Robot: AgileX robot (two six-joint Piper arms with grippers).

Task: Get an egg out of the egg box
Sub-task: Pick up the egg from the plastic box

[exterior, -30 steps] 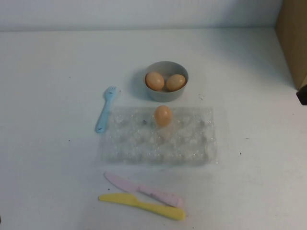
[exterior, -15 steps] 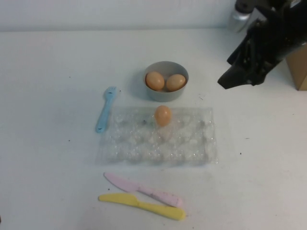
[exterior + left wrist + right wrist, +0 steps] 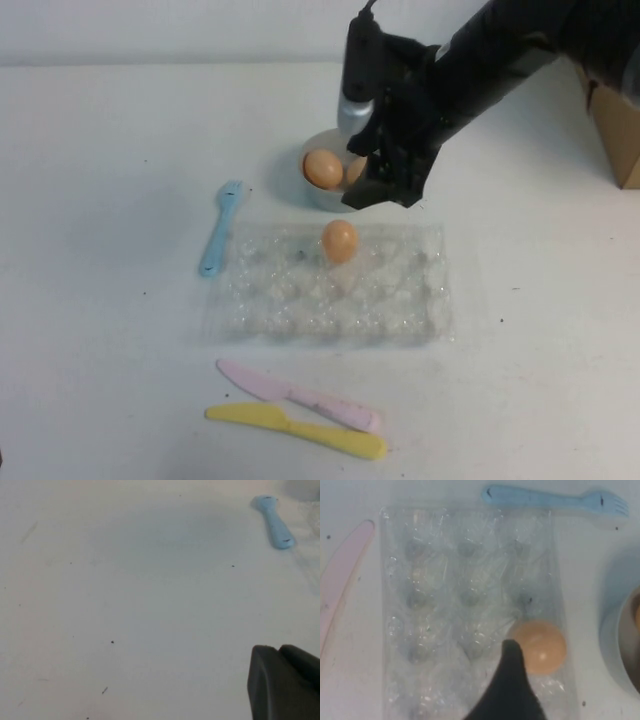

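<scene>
High view: white tabletop point(image 3: 100, 350); clear plastic egg box point(image 3: 335, 285) sits mid-table with one egg point(image 3: 339, 240) standing in a cup of its far row, near the middle. Just behind the box, grey bowl point(image 3: 330, 190) with two more eggs point(image 3: 322, 168), partly hidden by the right arm, which reaches in from the far right. Right end effector point(image 3: 385, 190) hangs over the bowl's right side, just behind and right of the boxed egg, not touching it; finger state cannot be told here. Blue fork point(image 3: 219, 229) lies left of the box, pink knife point(image 3: 298, 396) and yellow knife point(image 3: 296, 430) lie in front of it. Cardboard box point(image 3: 612, 100) at far right edge. Left wrist view: bare tabletop, blue fork handle in a corner, and a dark part of the left end effector point(image 3: 282, 682) low at the edge; cannot tell if released or clenched. Right wrist view: looks down on the egg box, egg in an edge cup next to the bowl rim, one dark fingertip point(image 3: 510, 680) just beside the egg; second finger out of frame, so grip state unclear.
</scene>
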